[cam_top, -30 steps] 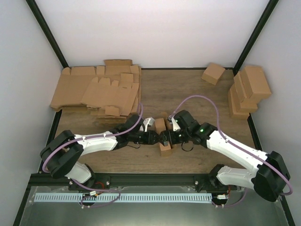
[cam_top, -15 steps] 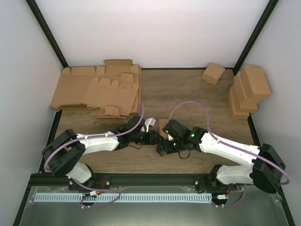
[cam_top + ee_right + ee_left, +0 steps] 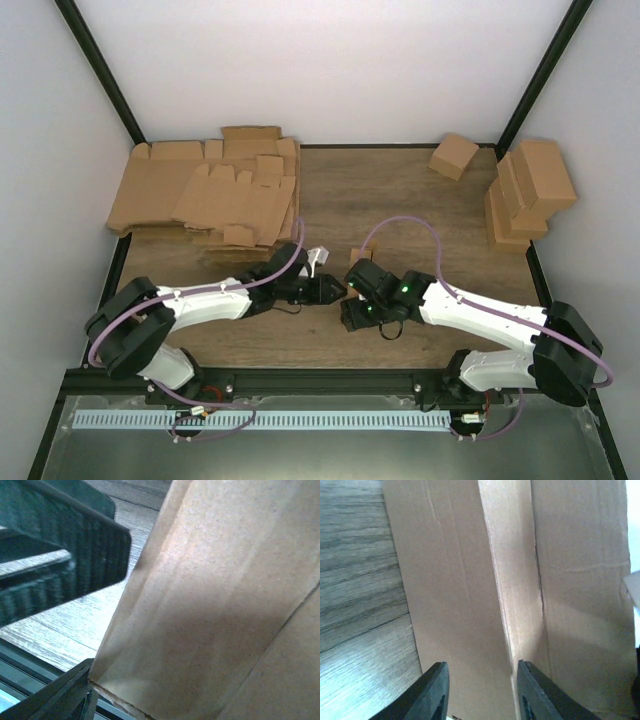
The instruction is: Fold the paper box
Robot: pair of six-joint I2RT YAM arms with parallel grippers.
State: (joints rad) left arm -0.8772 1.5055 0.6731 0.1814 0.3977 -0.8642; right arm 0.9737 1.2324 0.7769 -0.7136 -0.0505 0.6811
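Observation:
The brown paper box (image 3: 358,253) lies at the table's middle front, mostly hidden under my right wrist. In the left wrist view the box (image 3: 470,580) fills the frame, with a raised fold strip running down it. My left gripper (image 3: 335,290) is open, and its two dark fingers (image 3: 434,692) straddle the box's face without closing on it. My right gripper (image 3: 350,315) is at the box's near end. In the right wrist view a box panel (image 3: 215,605) fills the middle and right of the frame. It touches the lower of the two visible fingers.
A pile of flat cardboard blanks (image 3: 215,195) lies at the back left. Folded boxes (image 3: 528,190) are stacked at the back right, with one loose box (image 3: 453,156) beside them. The table's near rail (image 3: 330,380) runs just in front of the grippers.
My right arm has moved down and toward the front over the box, covering most of it. My left gripper has shifted slightly and stays at the box's left side.

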